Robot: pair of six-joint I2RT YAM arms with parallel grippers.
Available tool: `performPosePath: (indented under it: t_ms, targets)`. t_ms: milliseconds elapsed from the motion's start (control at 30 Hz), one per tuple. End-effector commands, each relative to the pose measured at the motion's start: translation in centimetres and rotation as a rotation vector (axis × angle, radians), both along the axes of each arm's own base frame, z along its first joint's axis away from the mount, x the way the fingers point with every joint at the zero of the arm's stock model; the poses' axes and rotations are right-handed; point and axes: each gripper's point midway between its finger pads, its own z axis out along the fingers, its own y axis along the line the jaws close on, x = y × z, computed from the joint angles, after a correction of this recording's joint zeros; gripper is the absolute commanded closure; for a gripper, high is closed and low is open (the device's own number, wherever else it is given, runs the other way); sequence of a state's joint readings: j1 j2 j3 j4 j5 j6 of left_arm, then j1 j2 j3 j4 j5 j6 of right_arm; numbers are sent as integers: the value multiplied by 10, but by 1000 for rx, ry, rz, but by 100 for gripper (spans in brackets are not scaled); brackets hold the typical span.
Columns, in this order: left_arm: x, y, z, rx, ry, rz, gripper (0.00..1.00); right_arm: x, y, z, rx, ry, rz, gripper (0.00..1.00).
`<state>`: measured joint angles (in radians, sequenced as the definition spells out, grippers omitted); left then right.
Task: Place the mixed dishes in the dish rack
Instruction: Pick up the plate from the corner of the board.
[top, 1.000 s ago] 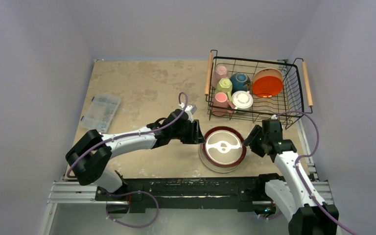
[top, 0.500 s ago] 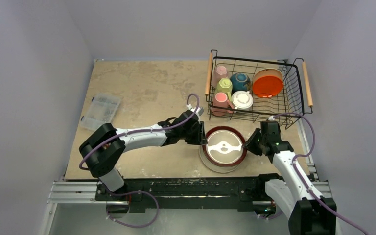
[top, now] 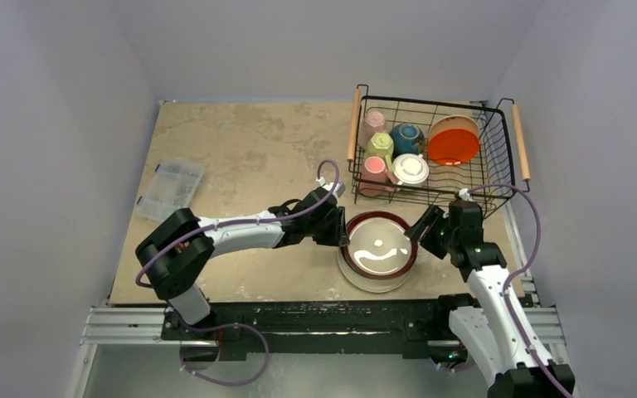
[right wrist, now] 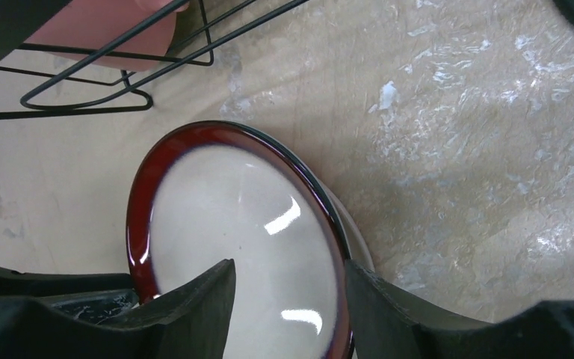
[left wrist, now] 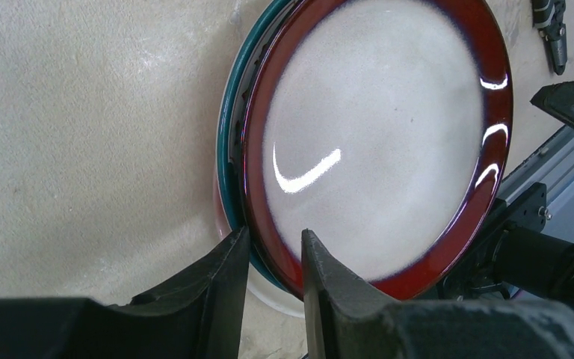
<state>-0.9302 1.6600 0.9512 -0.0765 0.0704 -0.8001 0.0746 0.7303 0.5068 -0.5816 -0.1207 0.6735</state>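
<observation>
The red-rimmed cream plate (top: 379,251) tops a stack at the table's front, over a blue-rimmed white plate (left wrist: 228,149). My left gripper (top: 342,231) is shut on its left rim, one finger under and one on top (left wrist: 273,258), and the plate is tilted off the stack. My right gripper (top: 420,235) is open, its fingers straddling the plate's right rim (right wrist: 288,288) without pinching it. The dish rack (top: 504,170) at the back right holds pale pink (top: 372,126), yellow-green (top: 381,145), salmon (top: 373,172) and white (top: 410,169) mugs, the teal bowl (top: 406,137) and the red-orange plate (top: 454,143).
A clear plastic compartment box (top: 172,189) lies at the table's left edge. A dark fixture at the table's edge shows beyond the plates in the left wrist view. The rack's near wire corner (right wrist: 82,97) and the salmon mug (right wrist: 97,26) are close above the right gripper.
My left gripper moved right onto the plate's left rim and closed there. The plate's glare has shifted as it tilted. My right gripper edged up to the right rim.
</observation>
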Motion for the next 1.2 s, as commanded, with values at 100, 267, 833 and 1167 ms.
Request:
performPosePath:
  t_ms: [100,267,833,1167]
  targets:
    - [-2,-5,-7,-10,-1,-26,73,0,-11,-3,-50,18,-40,45]
    - [-5,-1,-15,5,9,-26,75,-1,-15,-7,-64,31,-69,40]
    - [-10,-2,-26,-12,26,-34,83,-4,-1,-10,-15,43,14,40]
    - [-11,1,-31,3,31,-36,86,-7,-17,-18,-62,78,-96,37]
